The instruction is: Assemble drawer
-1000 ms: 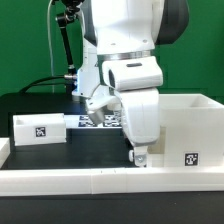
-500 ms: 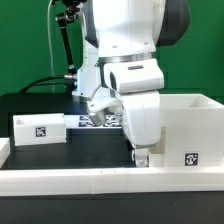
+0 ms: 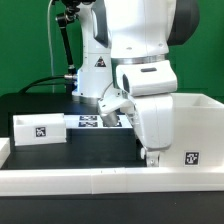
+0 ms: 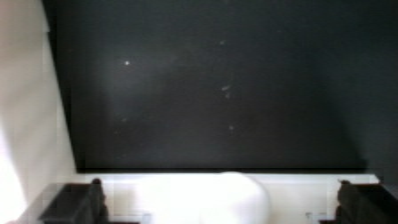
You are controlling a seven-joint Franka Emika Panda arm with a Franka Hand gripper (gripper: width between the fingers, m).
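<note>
The large white hollow drawer housing (image 3: 196,122) stands at the exterior view's right, a tag on its front. A small white open-top tray (image 3: 39,128) with a tag lies at the left. My gripper (image 3: 152,156) hangs low over the black table, right at the housing's left wall. In the wrist view the gripper (image 4: 222,204) has its dark fingers (image 4: 77,203) far apart, open, holding nothing. A white wall (image 4: 16,110), likely the low front rail, runs along one edge of that view.
The low white rail (image 3: 90,181) borders the table's front; a white band (image 4: 196,195) in the wrist view, between the fingers, may be a drawer's front with its knob. The marker board (image 3: 92,121) lies at the back behind the arm. Black table (image 4: 214,90) fills the wrist view.
The arm and gripper have shifted toward the exterior view's right, closer to the housing's left wall. The tray and housing have not moved.
</note>
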